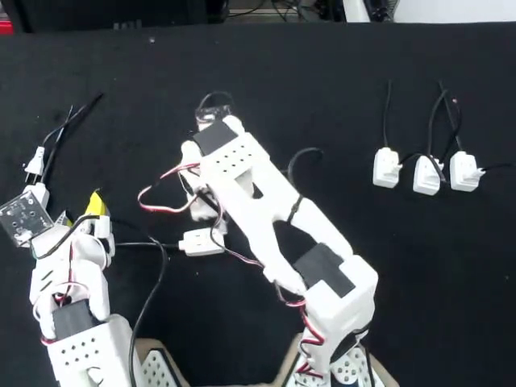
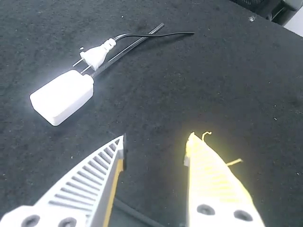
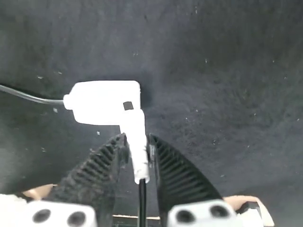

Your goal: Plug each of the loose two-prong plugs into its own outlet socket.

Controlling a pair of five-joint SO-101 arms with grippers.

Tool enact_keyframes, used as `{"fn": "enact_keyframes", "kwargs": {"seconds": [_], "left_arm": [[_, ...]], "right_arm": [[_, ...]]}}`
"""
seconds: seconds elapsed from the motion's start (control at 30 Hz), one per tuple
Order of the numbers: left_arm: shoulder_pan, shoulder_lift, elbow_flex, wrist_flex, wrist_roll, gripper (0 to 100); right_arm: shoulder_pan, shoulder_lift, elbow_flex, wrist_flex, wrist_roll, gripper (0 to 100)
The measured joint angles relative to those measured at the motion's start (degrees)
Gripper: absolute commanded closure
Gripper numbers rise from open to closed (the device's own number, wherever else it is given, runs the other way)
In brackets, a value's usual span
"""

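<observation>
My right gripper (image 3: 137,152) is shut on a white two-prong plug (image 3: 136,142). The plug's front end meets a white outlet socket (image 3: 104,103) on the black mat, and its prongs are hidden. In the high view this socket (image 1: 200,242) lies at the centre left, just below the right gripper (image 1: 203,214). My left gripper (image 2: 154,151) stands open with nothing between its fingers. Beyond it lie a second white socket (image 2: 61,97) and a loose white plug (image 2: 94,54), whose bare prongs reach the socket's edge. In the high view that plug (image 1: 34,165) lies at the far left.
Three white sockets (image 1: 387,168) (image 1: 426,175) (image 1: 465,171) with black cords lie in a row at the right. Red and white wires (image 1: 161,201) loop beside the right arm. A black cord (image 1: 153,274) runs past the left arm. The mat's far edge is at the top.
</observation>
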Motion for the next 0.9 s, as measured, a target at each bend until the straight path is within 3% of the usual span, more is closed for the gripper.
{"fn": "enact_keyframes", "kwargs": {"seconds": [0.27,0.9], "left_arm": [[0.0,0.0,0.0,0.0,0.0,79],[0.0,0.0,0.0,0.0,0.0,79]], "right_arm": [[-1.8,4.5,-1.0,0.7,-3.8,98.8],[-2.1,10.5,-5.5,1.3,-3.8,98.8]]}}
